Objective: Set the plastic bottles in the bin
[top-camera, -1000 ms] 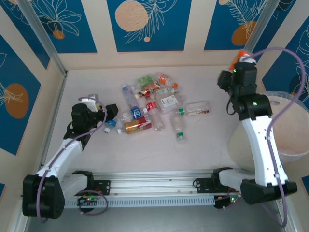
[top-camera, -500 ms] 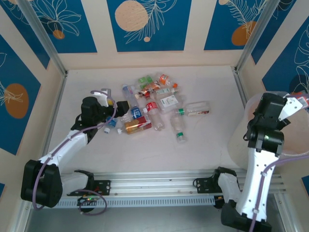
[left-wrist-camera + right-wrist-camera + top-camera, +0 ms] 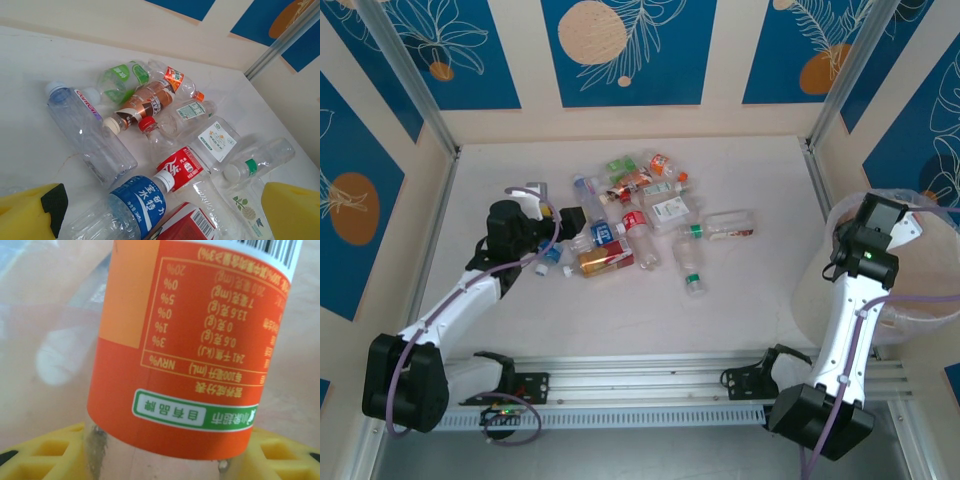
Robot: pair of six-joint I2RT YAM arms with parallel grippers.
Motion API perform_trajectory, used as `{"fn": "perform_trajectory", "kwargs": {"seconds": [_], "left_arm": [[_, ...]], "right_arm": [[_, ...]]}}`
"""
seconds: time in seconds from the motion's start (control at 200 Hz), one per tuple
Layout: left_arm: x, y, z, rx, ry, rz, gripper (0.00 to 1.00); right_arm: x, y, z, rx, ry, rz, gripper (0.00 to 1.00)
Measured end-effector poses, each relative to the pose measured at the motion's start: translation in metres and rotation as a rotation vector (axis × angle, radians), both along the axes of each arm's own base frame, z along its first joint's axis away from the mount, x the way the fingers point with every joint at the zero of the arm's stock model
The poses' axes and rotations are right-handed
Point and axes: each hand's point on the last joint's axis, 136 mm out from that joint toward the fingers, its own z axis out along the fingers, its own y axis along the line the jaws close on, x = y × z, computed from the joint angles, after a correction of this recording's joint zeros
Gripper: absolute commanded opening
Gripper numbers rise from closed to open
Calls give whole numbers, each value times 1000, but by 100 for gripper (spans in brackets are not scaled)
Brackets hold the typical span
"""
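Right gripper is clenched on an orange-labelled bottle, its yellow fingers pressing both sides of the clear body below the label; seen from above, that arm reaches over the rim of the bin, which stands at the bench's 3 o'clock edge, close to the right wall.

Left gripper is spread wide, grasping nothing, well above the bench; a blue-labelled bottle lies beyond its fingers, untouched; in the wrist view a red-labelled bottle lies just beyond at 1 o'clock and a long clear bottle at 11 o'clock; the remaining plastic bottles crowd mid-bench, most touching one another, apart from the back wall at 12 o'clock; bare bench runs from the pile's 3 o'clock side to the bin, and from its 6 o'clock side to the rail.
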Motion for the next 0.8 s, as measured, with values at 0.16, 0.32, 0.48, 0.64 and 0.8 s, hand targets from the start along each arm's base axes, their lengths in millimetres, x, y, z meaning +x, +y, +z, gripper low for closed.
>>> {"fn": "perform_trajectory", "kwargs": {"seconds": [0.16, 0.32, 0.48, 0.64, 0.8], "left_arm": [[2, 3, -1, 6, -1, 18, 100], [3, 5, -2, 11, 0, 32, 100], [5, 7, -2, 16, 1, 45, 100], [7, 9, -6, 23, 9, 57, 100], [8, 10, -10, 27, 18, 65, 100]], "right_arm": [[12, 5, -4, 41, -31, 41, 55], [24, 11, -5, 75, -57, 90, 57], [31, 15, -6, 98, -71, 120, 67], [30, 15, -5, 93, -72, 117, 78], [32, 17, 1, 83, -93, 138, 83]]}}
